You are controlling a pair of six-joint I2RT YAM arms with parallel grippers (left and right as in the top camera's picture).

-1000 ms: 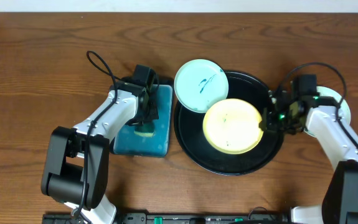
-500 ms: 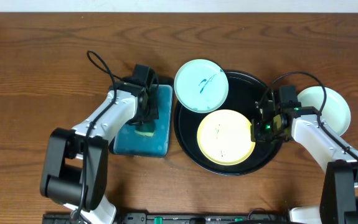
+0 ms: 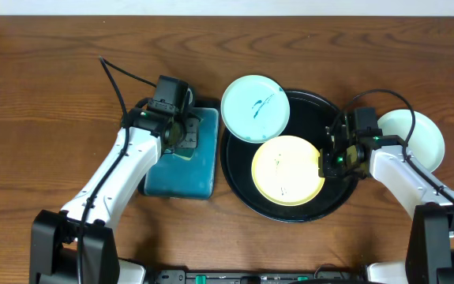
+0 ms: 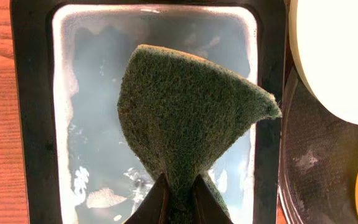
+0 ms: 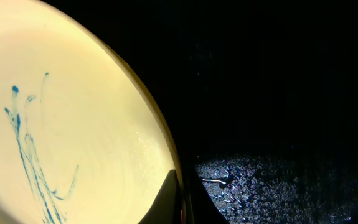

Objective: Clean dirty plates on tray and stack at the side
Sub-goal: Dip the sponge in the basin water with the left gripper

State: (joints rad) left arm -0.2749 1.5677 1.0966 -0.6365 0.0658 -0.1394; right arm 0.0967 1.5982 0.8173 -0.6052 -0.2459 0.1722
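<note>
The yellow plate (image 3: 287, 171), with thin teal scribbles (image 5: 32, 155), lies in the round black tray (image 3: 339, 193). My right gripper (image 3: 327, 160) is shut on its right rim (image 5: 180, 198). A mint-white plate (image 3: 255, 108) with teal marks rests on the tray's upper-left rim. Another mint-white plate (image 3: 416, 134) lies on the table right of the tray. My left gripper (image 3: 181, 136) is shut on a dark green scouring sponge (image 4: 188, 118) and holds it above the water in the teal basin (image 4: 91, 124).
The rectangular black-rimmed teal basin (image 3: 175, 175) stands just left of the tray. The wet tray floor (image 5: 272, 180) shows beside the yellow plate. Brown wooden table (image 3: 45, 95) lies all around.
My left gripper has lifted the sponge up out of the basin and shifted slightly back. My right gripper has slid the yellow plate left and forward on the tray, then held still.
</note>
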